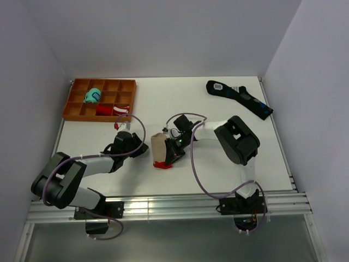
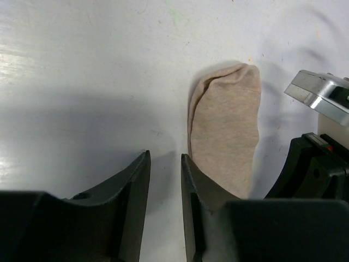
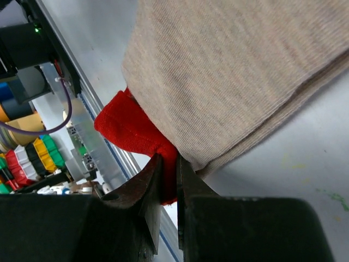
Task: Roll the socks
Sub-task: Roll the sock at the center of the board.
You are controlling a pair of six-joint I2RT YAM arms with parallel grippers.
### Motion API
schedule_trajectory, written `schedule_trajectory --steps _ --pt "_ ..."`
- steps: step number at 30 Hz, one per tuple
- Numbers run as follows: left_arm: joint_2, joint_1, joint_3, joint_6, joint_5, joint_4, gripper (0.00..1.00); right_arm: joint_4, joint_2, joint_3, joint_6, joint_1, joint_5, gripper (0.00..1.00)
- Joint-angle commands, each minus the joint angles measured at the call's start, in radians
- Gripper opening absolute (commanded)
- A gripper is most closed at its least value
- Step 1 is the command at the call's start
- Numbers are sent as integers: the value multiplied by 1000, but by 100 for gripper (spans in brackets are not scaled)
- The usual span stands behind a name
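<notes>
From the top camera the socks (image 1: 158,146) lie flat near the middle of the table (image 1: 268,143), beige body toward the far side, red end (image 1: 162,164) toward the arms. No roll is formed, so by my reading the rolling itself is all left to do. The orange tray (image 1: 82,112) at the far left holds a teal roll (image 1: 94,96) and a red-and-white roll (image 1: 113,110); a black sock (image 1: 240,97) lies well apart at the far right. Both arms reach inward and low; the left gripper (image 1: 143,148) sits just beside the socks on their left, the right gripper (image 1: 173,152) at their right edge.

The left wrist camera shows the left gripper (image 2: 163,185) with fingers parted over bare table, nothing between them — released; the socks (image 2: 226,131) lie just beside one finger, their near end hidden behind it.

The right wrist camera shows the right gripper (image 3: 168,185) with fingers nearly together, pinching the red end (image 3: 131,125); the beige body spreads flat beyond.
</notes>
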State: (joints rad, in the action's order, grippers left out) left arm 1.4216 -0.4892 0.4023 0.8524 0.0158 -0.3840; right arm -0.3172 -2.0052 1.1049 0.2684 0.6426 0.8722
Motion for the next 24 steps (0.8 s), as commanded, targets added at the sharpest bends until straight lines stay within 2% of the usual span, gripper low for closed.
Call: schedule_trajectory --steps 1,5,13,17,21,22,24 --pt "-61 5 -25 -35 -7 -52 34 -129 -43 -4 -57 -1 -173 3" --pt "-147 -2 -129 -49 -143 -192 36 -149 -52 13 -61 2 -182 2" --pt "-259 -89 -285 -87 -214 -435 36 -174 -59 36 -61 2 -194 2" --pt "-297 -189 -307 -122 -150 -443 36 -184 -63 50 -61 0 -197 2" --pt "-311 -218 -319 -141 -135 -454 38 -186 -64 52 -61 0 -200 2" --pt "-312 -222 -318 -139 -125 -448 43 -184 -64 50 -61 0 -200 2" --pt "-297 -226 -306 -148 -102 -420 46 -184 -66 49 -64 0 -199 1"
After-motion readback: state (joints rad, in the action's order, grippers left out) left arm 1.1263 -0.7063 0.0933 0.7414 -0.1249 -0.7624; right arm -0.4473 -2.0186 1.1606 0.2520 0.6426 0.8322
